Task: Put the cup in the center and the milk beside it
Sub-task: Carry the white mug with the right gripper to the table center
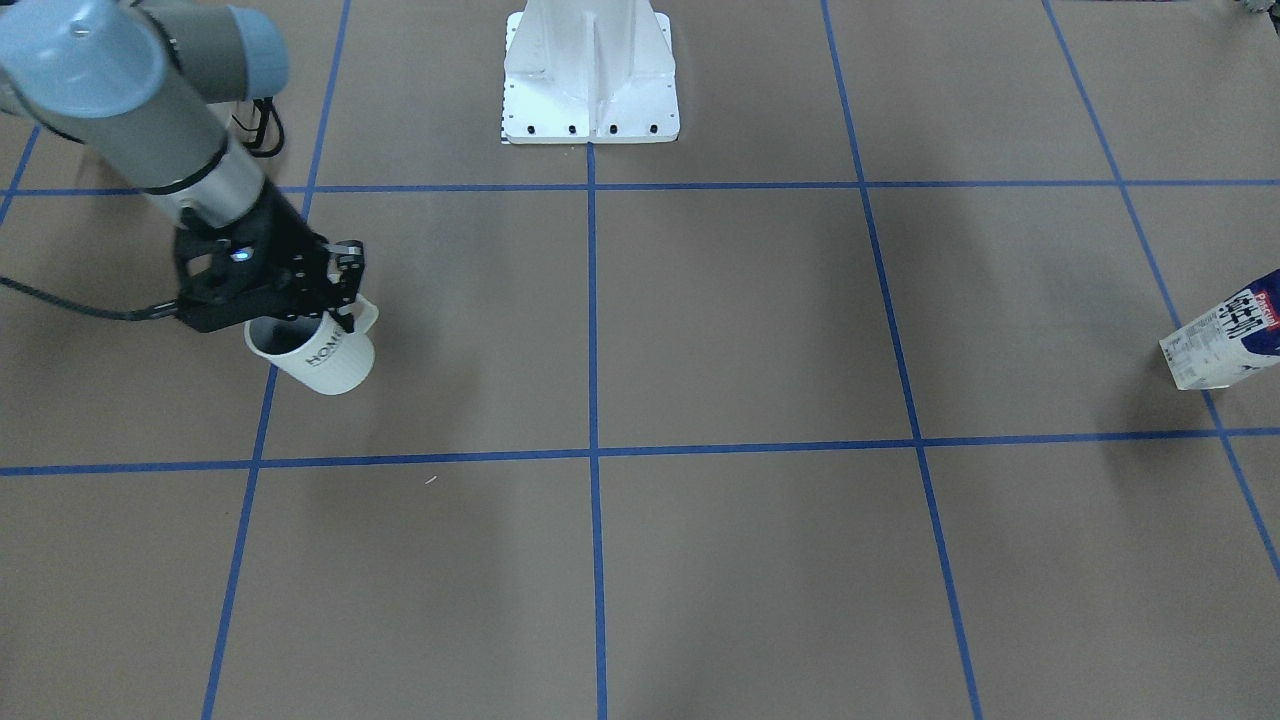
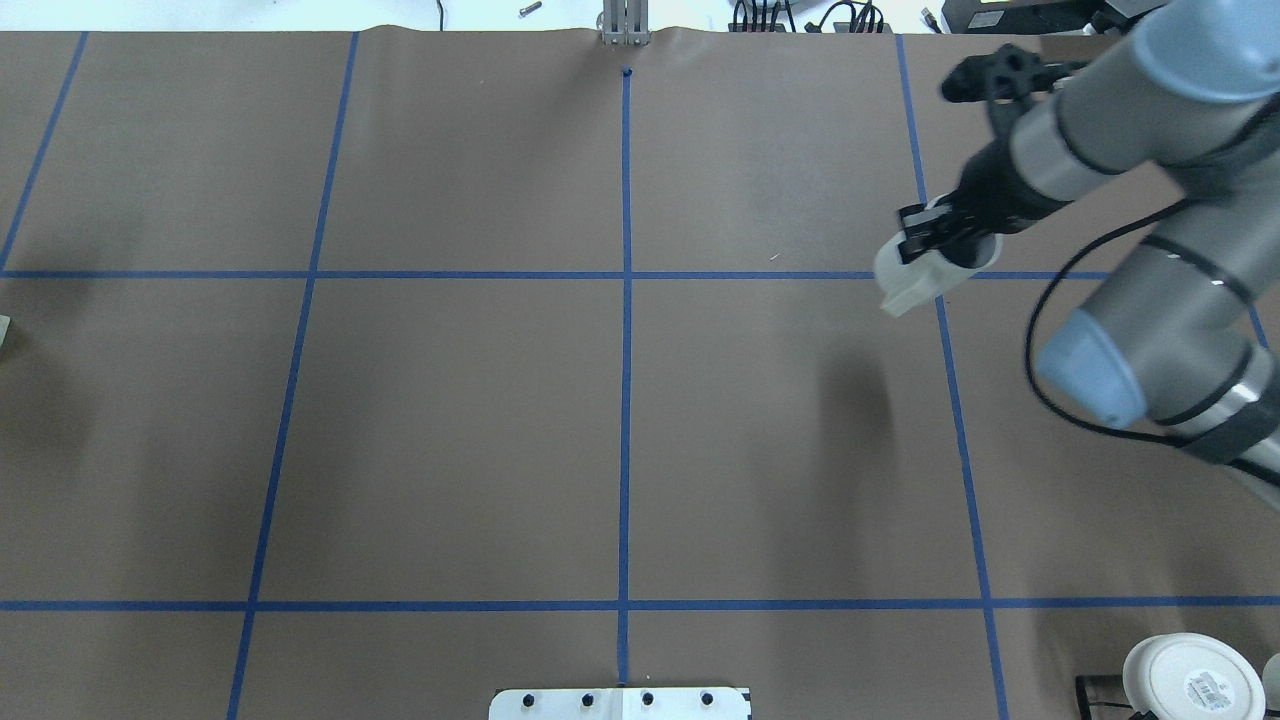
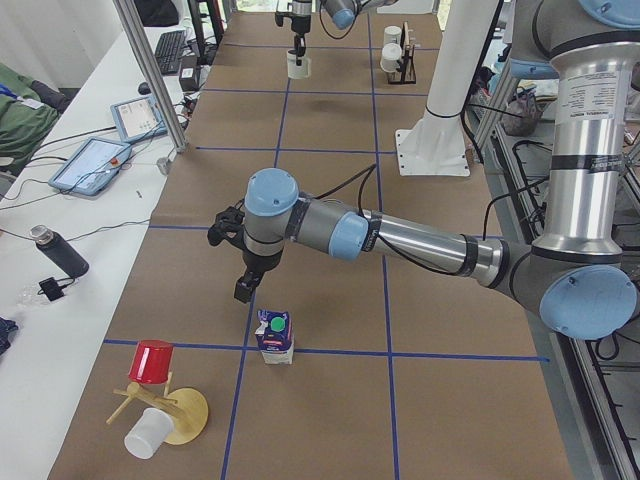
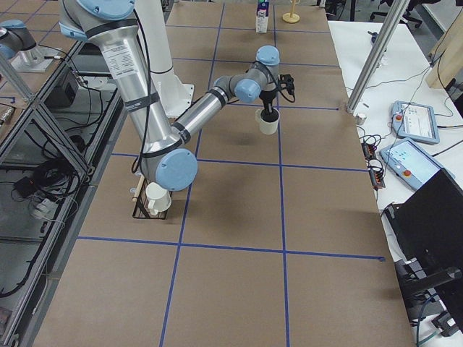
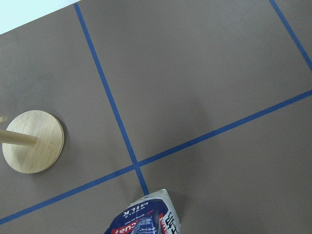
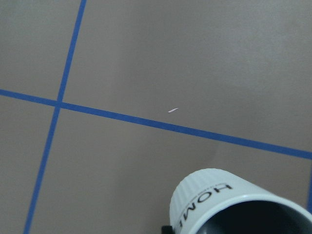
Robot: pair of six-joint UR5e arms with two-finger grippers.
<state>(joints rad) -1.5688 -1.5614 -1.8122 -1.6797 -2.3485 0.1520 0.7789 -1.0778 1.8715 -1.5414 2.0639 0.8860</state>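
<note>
You have one brown table (image 2: pixel 450 440) gridded in blue tape, with two arms over it. One milk carton (image 3: pixel 275 337) stands upright at the robot's left end by a tape crossing, well apart from the center (image 2: pixel 625 400) line. One white cup (image 1: pixel 322 362) hangs tilted off the tabletop on the robot's right side, also well apart from that line. The right gripper (image 1: pixel 338 300) is clamped on the cup's rim. The left gripper (image 3: pixel 245 290) hovers just above the carton; you cannot tell how wide it stands.

Picture edges cut off part of the milk (image 1: pixel 1230 335) and of the cup (image 6: pixel 219 200)
</note>
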